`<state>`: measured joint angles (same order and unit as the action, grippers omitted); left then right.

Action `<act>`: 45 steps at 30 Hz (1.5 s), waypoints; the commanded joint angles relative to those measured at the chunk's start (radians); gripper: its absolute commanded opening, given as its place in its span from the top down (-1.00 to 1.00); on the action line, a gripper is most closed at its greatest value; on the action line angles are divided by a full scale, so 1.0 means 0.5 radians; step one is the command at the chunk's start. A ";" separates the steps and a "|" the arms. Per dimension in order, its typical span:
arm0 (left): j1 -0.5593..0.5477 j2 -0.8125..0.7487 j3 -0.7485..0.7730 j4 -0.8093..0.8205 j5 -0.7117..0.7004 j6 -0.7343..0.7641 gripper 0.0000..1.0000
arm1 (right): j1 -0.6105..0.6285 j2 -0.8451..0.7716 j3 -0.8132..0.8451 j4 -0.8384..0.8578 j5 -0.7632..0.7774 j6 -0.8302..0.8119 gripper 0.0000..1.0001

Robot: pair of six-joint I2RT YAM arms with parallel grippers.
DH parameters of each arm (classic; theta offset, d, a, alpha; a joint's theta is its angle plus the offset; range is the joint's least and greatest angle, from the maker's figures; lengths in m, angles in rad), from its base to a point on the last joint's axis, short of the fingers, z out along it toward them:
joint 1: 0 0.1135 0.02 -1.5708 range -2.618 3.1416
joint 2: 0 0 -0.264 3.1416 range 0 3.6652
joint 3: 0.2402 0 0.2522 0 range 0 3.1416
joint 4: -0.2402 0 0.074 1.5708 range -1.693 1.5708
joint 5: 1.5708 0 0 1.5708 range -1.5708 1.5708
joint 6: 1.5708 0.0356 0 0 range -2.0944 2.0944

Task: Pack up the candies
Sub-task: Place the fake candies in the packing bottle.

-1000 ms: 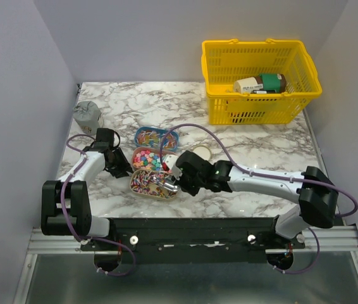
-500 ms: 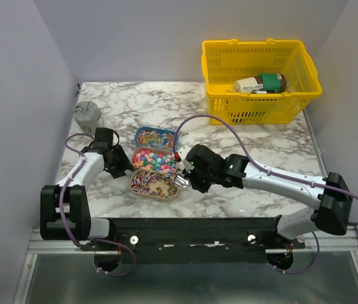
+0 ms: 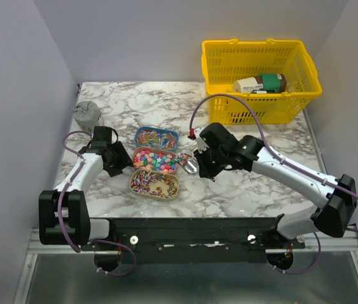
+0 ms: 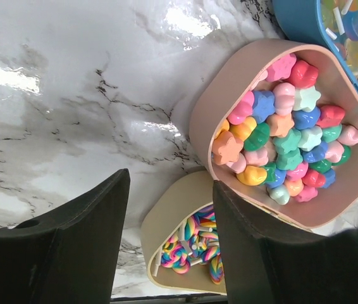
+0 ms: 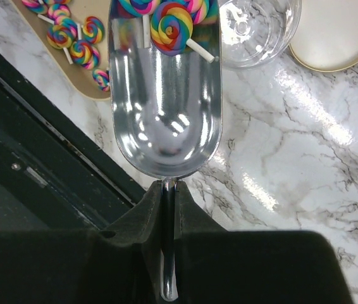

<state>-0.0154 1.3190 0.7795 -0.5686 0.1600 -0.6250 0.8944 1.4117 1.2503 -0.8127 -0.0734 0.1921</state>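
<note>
My left gripper [image 4: 172, 180] stands spread above the white marble surface [image 4: 71, 82], with nothing clamped between its black fingers [image 4: 84, 247]. Just ahead and to its right sits an oval pink tin [image 4: 203, 120], heaped with small star- and heart-shaped candies [image 4: 286, 136] in pink, blue, green and orange; between the fingers shows the corner of an oval beige tin [image 4: 166, 221] holding rainbow-swirl lollipops [image 4: 188, 250]; beyond the pink tin, further right, I see the edge of a blue tin [image 4: 299, 19].

My right gripper [image 5: 167, 199] is pinching the thin handle of a silver metal scoop [image 5: 166, 107]; the bowl points straight away from the gripper, and a few of the rainbow-swirl lollipops lie at its far end; just ahead and right of the scoop's tip stands a clear glass jar [image 5: 258, 28]; further right, a round cream-coloured lid [image 5: 343, 31] lies flat on the surface; ahead and left of this gripper is the beige tin with more lollipops.

In the top view, a yellow plastic basket [image 3: 261, 111] stands well beyond the right gripper.
</note>
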 commanded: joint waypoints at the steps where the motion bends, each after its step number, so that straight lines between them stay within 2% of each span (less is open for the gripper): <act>1: -0.009 -0.091 0.033 -0.007 -0.099 0.008 -0.35 | -0.049 0.045 0.092 -0.163 -0.239 0.125 0.99; 12: -0.009 -0.174 0.021 -0.016 -0.191 0.008 -0.40 | -0.279 0.134 0.006 -0.182 -0.577 0.343 0.99; 19: -0.009 -0.171 0.021 -0.026 -0.200 0.005 -0.40 | -0.466 0.189 -0.065 -0.102 -0.908 0.484 0.99; 25: -0.009 -0.174 0.018 -0.026 -0.200 0.005 -0.40 | -0.568 0.199 -0.147 0.027 -1.196 0.619 0.99; 33: -0.009 -0.177 0.027 -0.038 -0.203 -0.008 -0.40 | -0.684 0.202 -0.224 0.159 -1.307 0.861 0.99; 40: -0.009 -0.177 0.045 -0.038 -0.179 -0.017 -0.40 | -0.746 0.186 -0.371 0.386 -1.577 1.131 0.99; 45: -0.009 -0.174 0.045 -0.053 -0.185 -0.017 -0.40 | -0.773 0.177 -0.472 0.518 -1.651 1.272 0.99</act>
<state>-0.0154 1.2472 0.7795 -0.5751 0.0853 -0.6262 0.5209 1.5051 1.0504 -0.6395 -0.8082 0.7387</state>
